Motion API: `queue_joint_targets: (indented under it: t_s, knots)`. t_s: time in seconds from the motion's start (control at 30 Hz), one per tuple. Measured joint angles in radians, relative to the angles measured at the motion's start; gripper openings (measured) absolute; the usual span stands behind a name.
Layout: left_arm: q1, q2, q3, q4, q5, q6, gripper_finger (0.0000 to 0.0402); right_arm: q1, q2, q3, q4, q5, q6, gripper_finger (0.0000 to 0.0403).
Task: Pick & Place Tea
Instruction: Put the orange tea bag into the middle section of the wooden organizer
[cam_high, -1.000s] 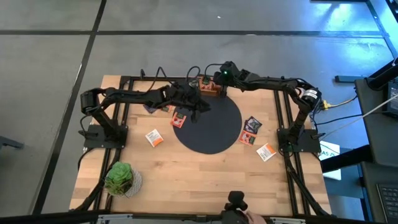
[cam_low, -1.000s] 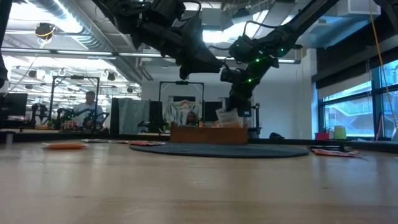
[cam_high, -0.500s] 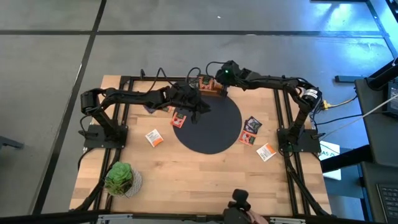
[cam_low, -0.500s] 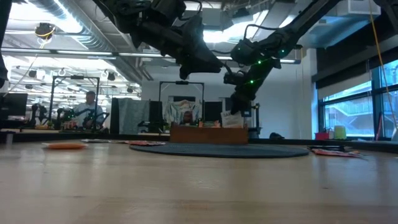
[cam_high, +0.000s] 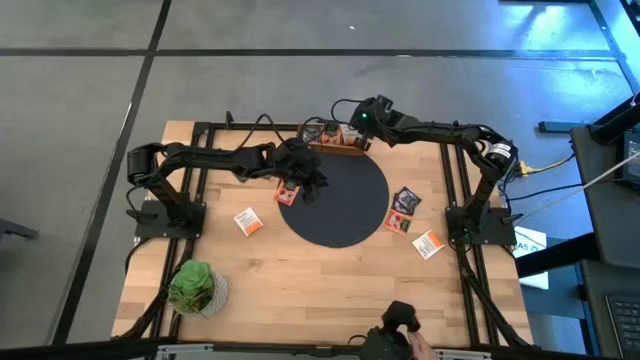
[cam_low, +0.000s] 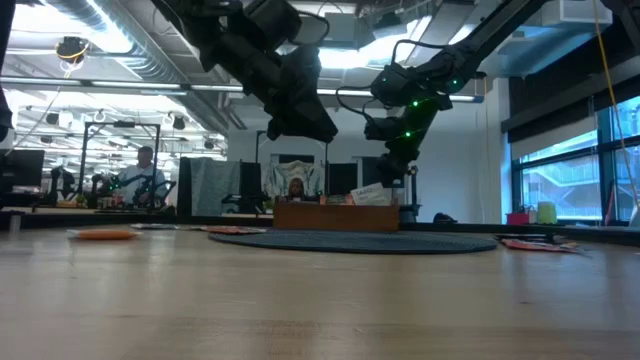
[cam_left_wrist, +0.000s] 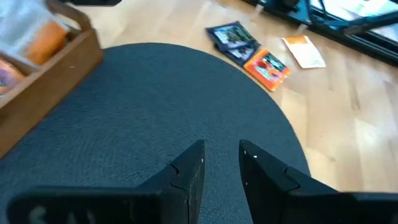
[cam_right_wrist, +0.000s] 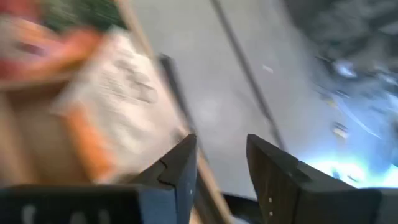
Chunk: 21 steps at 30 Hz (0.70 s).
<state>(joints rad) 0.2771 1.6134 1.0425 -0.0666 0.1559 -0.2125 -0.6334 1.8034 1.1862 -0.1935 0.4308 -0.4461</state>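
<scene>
A wooden box (cam_high: 336, 143) stands at the table's far edge, behind the black round mat (cam_high: 340, 215). My right gripper (cam_right_wrist: 221, 155) hovers open just above the box's right end, and a white-and-orange tea packet (cam_right_wrist: 115, 102) lies tilted in the box beside its fingers, showing above the box's rim (cam_low: 368, 192). My left gripper (cam_left_wrist: 221, 155) hangs open over the mat's far left part with nothing between its fingers. Loose tea packets lie flat on the table: a red one (cam_high: 289, 192) at the mat's left edge, a white-orange one (cam_high: 247, 222), and a dark one (cam_high: 405, 200).
More packets lie right of the mat: a red one (cam_high: 398, 223) and a white-orange one (cam_high: 428, 243). A green plant (cam_high: 192, 285) sits at the near left corner. A person's hand (cam_high: 402, 345) shows at the near edge. The mat's middle is bare.
My right gripper has opened above the box and let go of the white-and-orange packet, which has dropped from below its fingers and now leans tilted in the box. My left gripper has tipped further downward over the mat.
</scene>
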Motion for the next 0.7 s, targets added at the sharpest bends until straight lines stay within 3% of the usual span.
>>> queue_joint_targets:
  t_s: [0.13,0.27,0.5,0.63,0.7]
  knots:
    - [-0.036,-0.026,0.000,-0.022,-0.100,-0.027,0.0095,-0.002,0.000,0.000,-0.001,0.149,-0.002,0.0157]
    - [-0.069,-0.049,0.000,-0.055,-0.184,-0.052,0.0095,-0.002,-0.001,0.000,-0.008,0.140,0.014,0.0163]
    - [-0.102,-0.107,0.000,-0.284,-0.326,-0.175,0.0095,-0.002,-0.078,0.000,-0.105,-0.146,0.090,0.0161]
    - [-0.131,-0.171,0.000,-0.453,-0.346,-0.229,0.0095,-0.005,-0.161,0.001,-0.160,-0.242,0.129,0.0162]
    - [-0.147,-0.214,-0.022,-0.460,-0.359,-0.257,0.0095,-0.005,-0.196,0.001,-0.185,-0.305,0.153,0.0162]
